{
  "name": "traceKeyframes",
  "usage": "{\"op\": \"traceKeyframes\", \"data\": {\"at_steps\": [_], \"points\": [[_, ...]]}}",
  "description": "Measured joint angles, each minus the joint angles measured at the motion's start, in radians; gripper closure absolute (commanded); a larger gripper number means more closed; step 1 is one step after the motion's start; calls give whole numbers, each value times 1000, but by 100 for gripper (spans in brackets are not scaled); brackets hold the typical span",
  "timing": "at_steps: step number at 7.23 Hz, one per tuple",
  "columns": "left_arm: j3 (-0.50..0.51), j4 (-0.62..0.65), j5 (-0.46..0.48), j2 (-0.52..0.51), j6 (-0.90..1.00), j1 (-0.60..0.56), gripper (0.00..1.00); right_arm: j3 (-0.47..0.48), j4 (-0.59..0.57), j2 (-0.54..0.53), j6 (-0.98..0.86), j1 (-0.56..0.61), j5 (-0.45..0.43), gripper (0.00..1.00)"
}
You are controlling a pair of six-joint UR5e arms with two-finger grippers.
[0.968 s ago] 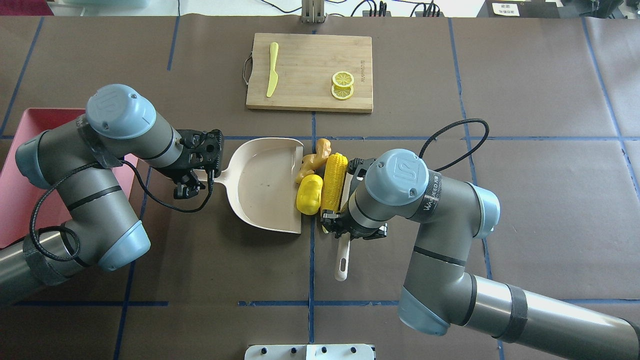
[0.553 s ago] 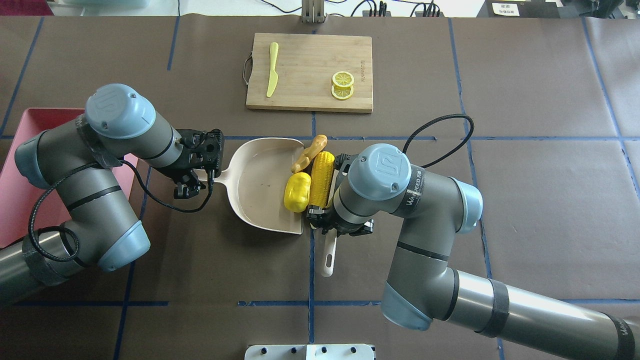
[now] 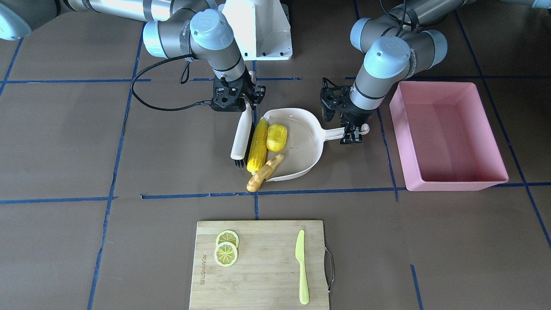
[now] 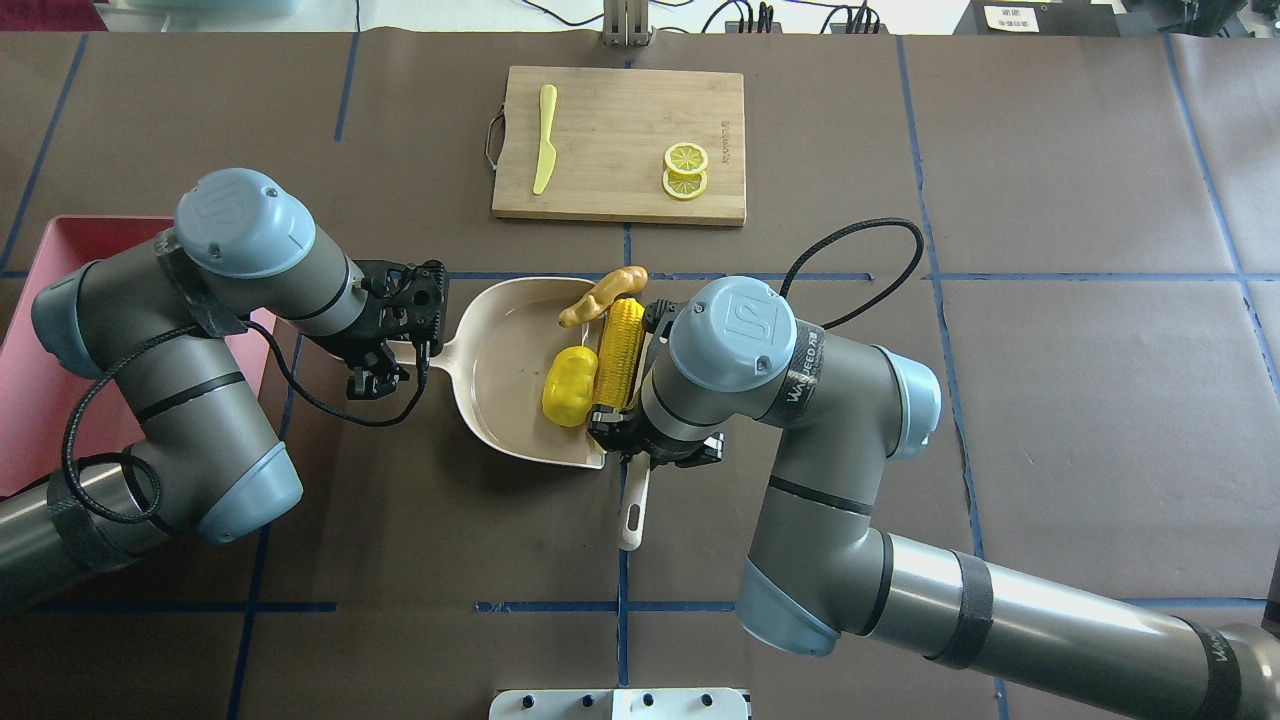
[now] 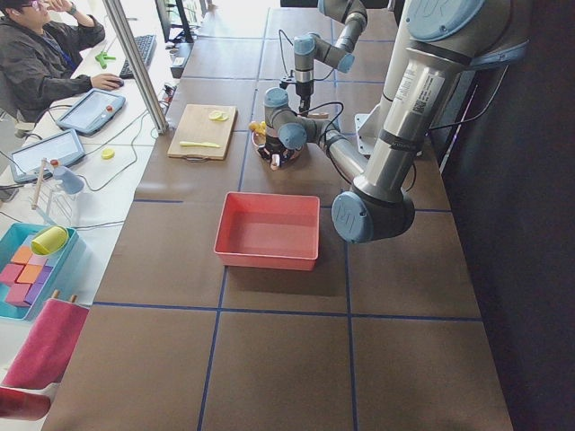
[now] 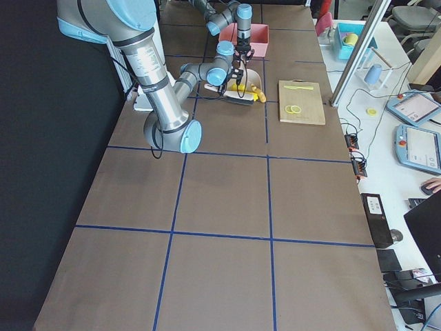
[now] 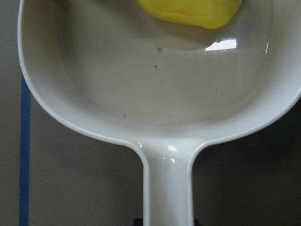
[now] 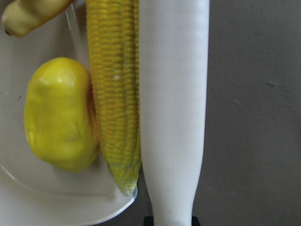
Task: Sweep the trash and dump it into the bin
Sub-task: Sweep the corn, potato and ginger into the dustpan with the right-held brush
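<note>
The cream-white dustpan (image 4: 505,400) lies mid-table, and my left gripper (image 4: 400,355) (image 3: 355,130) is shut on its handle (image 7: 167,188). My right gripper (image 3: 240,105) (image 4: 648,452) is shut on a white brush (image 3: 241,137) (image 8: 174,108) that lies against the pan's mouth. The trash: the corn cob (image 4: 620,345) (image 8: 115,94) rests against the brush on the pan's lip. The yellow lump (image 4: 566,386) (image 3: 276,137) sits inside the pan. The ginger root (image 4: 600,295) (image 3: 263,172) straddles the pan's far corner. The pink bin (image 3: 452,185) (image 4: 40,300) stands beside my left arm.
A wooden cutting board (image 4: 620,110) at the far side carries two lemon slices (image 4: 686,170) and a pale yellow knife (image 4: 545,137). The robot base (image 3: 258,30) is on the near side of the pan. A person (image 5: 45,54) sits at a side desk.
My right arm has swept the brush toward the left, pushing the corn and the yellow lump into the dustpan. The ginger has swung round at the pan's far corner. The left arm held still.
</note>
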Motion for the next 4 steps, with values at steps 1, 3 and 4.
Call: {"op": "traceKeyframes", "data": {"at_steps": [1,3,4], "points": [[1,18,-2,-6,0,1,100,0,1,1,0,0,1,100],[2,32,-4,-13,0,2,100,-7,2,10,0,0,0,100],[2,33,-4,-13,0,2,100,-22,2,25,-1,0,-1,100]]}}
